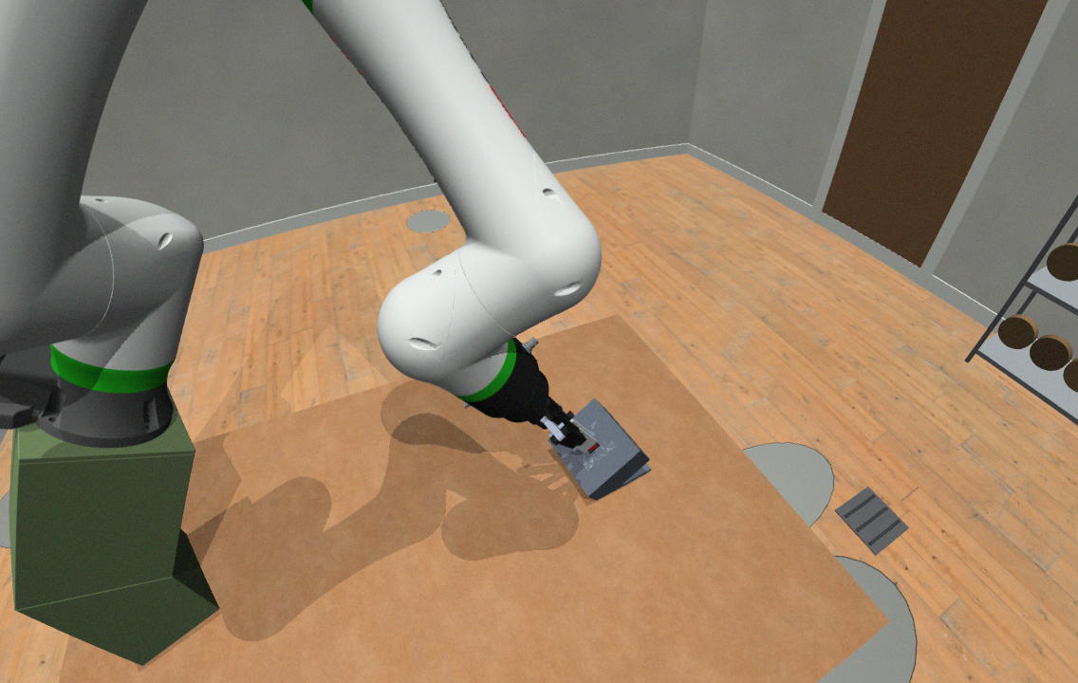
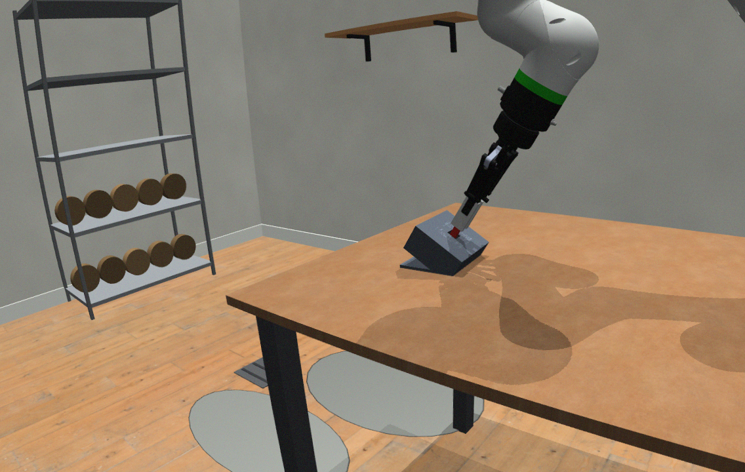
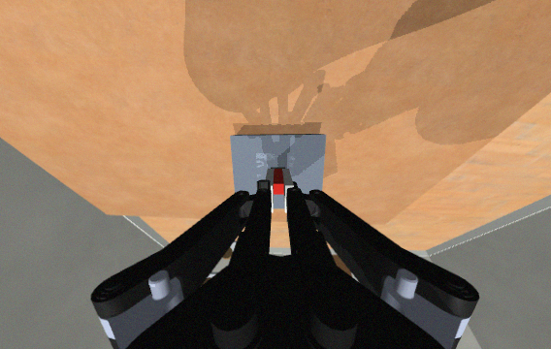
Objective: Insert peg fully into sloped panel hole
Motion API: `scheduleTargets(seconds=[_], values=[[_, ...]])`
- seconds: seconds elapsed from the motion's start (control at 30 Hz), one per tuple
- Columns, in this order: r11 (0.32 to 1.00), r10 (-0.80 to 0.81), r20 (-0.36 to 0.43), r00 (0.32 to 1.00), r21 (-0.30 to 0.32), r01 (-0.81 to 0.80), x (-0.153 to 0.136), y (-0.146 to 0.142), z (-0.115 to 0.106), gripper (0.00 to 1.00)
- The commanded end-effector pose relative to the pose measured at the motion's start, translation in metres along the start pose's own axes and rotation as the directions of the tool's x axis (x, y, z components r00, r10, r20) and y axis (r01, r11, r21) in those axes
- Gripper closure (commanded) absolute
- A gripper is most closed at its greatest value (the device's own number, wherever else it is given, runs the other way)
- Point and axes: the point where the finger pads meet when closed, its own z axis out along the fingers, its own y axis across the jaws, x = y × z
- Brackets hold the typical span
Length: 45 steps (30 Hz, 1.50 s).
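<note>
One wooden table (image 2: 627, 375) fills the lower right of the exterior view. One white arm (image 2: 540, 40) enters from the top right. One shelf rack (image 2: 24, 70) stands at the left, with ten brown discs (image 2: 124, 196) in two rows of five. One grey sloped panel (image 2: 431, 246) sits at frame centre on the table. One gripper (image 2: 462, 219) is clenched on the one red peg (image 2: 455, 233), whose tip is in the panel's hole; a short red length shows above it.
</note>
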Motion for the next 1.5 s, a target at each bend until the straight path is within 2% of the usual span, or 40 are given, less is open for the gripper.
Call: scheduleTargets(seconds=[0.0, 0.5, 1.2, 1.47], values=[[1.000, 0.000, 0.000, 1.000, 0.000, 0.000, 0.000, 0.000, 0.003, 1.00], [1.000, 0.000, 0.000, 1.000, 0.000, 0.000, 0.000, 0.000, 0.005, 1.00], [1.000, 0.000, 0.000, 1.000, 0.000, 0.000, 0.000, 0.000, 0.004, 0.66], [1.000, 0.000, 0.004, 1.000, -0.001, 0.000, -0.003, -0.001, -0.014, 0.54]])
